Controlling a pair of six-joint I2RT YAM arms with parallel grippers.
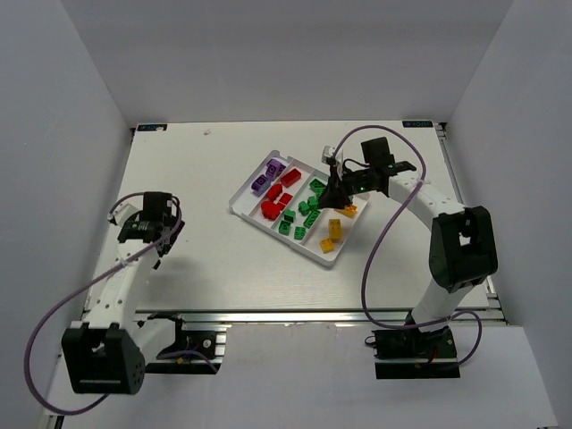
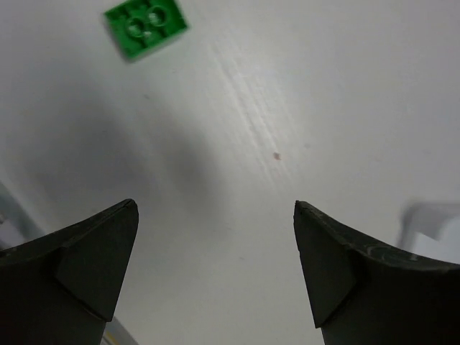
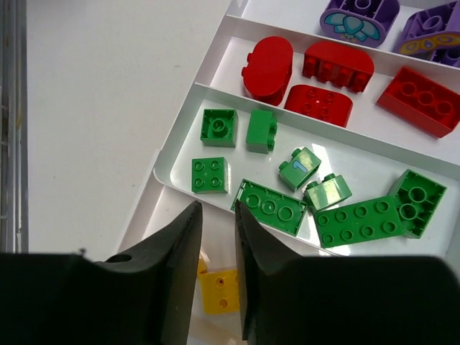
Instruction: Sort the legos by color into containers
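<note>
White table (image 1: 206,268), seen from above, with two robot arms bolted at its near edge. The left arm (image 1: 116,286) bends forward over bare table on the left side, wrist pointing down, well apart from the tray. The right arm (image 1: 460,246) rises from its base, folds at the elbow and reaches leftward over a white four-compartment tray (image 1: 238,206) that lies diagonally, right of centre.

The left gripper (image 2: 215,208) has its two dark fingers spread wide. It holds nothing and hangs above the table. One loose green brick (image 2: 146,27) lies on the table ahead of it, untouched.

The right gripper (image 3: 216,208) hangs over the tray at the divider between the green and yellow compartments. Its fingers are barely apart, with only a thin slit between them, and nothing is pinched.

Counted from the right wrist camera:
- Eight green bricks (image 3: 272,206) lie in one compartment.
- Four red bricks (image 3: 338,65) lie in the next compartment.
- At least two purple bricks (image 3: 358,18) lie in the compartment beyond, cut off by the frame edge.
- One of the yellow bricks (image 3: 219,291) shows below the fingers. The overhead view shows at least two in that outer compartment.
</note>
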